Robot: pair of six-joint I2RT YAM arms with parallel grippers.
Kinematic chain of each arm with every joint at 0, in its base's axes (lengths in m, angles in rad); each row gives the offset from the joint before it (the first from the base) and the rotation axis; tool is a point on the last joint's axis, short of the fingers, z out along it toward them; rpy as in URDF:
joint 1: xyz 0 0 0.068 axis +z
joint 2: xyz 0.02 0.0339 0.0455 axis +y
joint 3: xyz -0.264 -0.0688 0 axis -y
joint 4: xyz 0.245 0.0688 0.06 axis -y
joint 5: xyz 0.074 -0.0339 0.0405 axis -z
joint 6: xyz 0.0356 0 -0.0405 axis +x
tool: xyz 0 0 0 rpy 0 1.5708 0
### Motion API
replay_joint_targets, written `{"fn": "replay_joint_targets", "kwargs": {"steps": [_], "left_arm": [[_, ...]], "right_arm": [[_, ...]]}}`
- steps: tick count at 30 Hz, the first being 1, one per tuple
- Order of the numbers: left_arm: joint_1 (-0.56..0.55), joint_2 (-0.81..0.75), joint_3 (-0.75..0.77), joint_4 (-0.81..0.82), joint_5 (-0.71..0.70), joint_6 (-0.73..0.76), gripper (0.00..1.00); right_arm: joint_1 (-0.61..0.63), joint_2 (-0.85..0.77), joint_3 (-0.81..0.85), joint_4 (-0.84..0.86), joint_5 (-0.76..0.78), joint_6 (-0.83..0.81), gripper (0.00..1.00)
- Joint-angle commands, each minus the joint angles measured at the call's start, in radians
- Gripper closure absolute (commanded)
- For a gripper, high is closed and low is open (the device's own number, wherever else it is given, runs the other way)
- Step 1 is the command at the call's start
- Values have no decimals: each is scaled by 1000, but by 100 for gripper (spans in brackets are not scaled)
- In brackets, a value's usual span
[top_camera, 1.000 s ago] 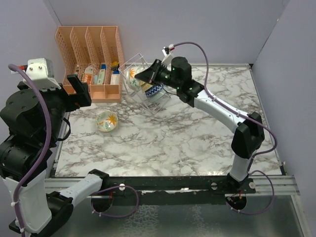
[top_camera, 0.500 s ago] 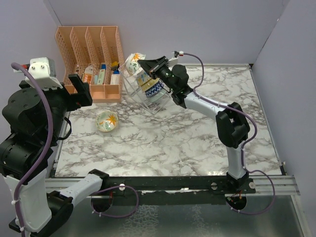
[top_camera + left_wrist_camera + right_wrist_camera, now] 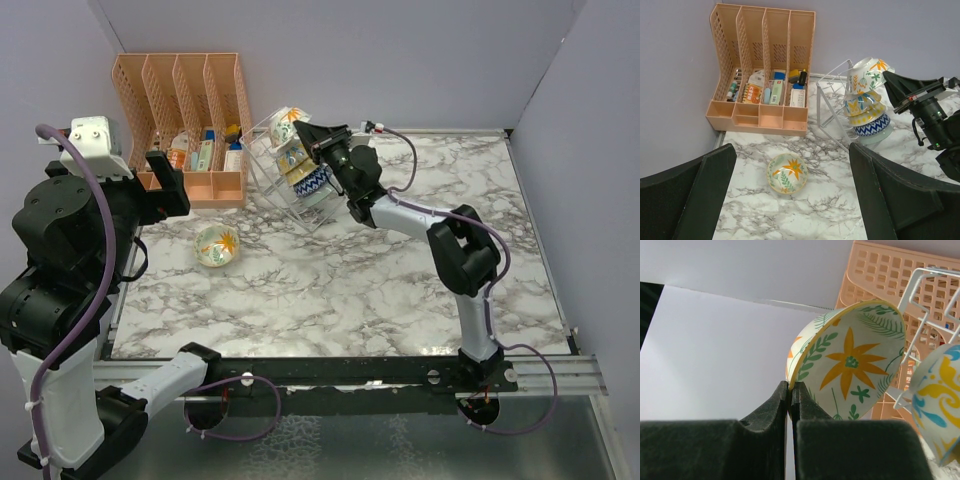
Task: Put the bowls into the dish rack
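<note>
The wire dish rack (image 3: 268, 178) stands at the back of the table and holds several patterned bowls (image 3: 306, 180) stacked on their sides. My right gripper (image 3: 308, 135) is shut on the rim of a cream bowl with orange flowers (image 3: 288, 124), holding it tilted at the top of the rack; the wrist view shows the rim pinched between the pads (image 3: 791, 387) and the bowl (image 3: 850, 355) next to a rack wire. One more floral bowl (image 3: 217, 244) lies alone on the table. My left gripper (image 3: 165, 185) is open and empty, high above that bowl (image 3: 786, 173).
An orange slotted file organizer (image 3: 185, 100) with small items stands at the back left, right beside the rack (image 3: 832, 95). Grey walls close the left, back and right. The marble table (image 3: 400, 270) stretches in front of and to the right of the rack.
My right gripper has carried the flowered bowl toward the back and slightly right, at the top of the rack. The left arm has barely shifted.
</note>
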Motion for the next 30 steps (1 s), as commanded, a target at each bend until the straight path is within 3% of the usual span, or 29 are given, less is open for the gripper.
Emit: {"fn": "replay_joint_targets", "kwargs": {"steps": [1,14,20,30], "left_arm": [[-7,3,4,10,-17,22,1],[-22,-2,-12,12,-46,45,1],[-29,-2,-15,15,-58,50,1],[-33,2,3,11,-56,41,1]], "right_arm": [[-1,63,21,138,20,42,99],[1,137,9,138,44,117,98],[2,119,14,43,42,125,79],[5,40,8,-130,65,122,65]]}}
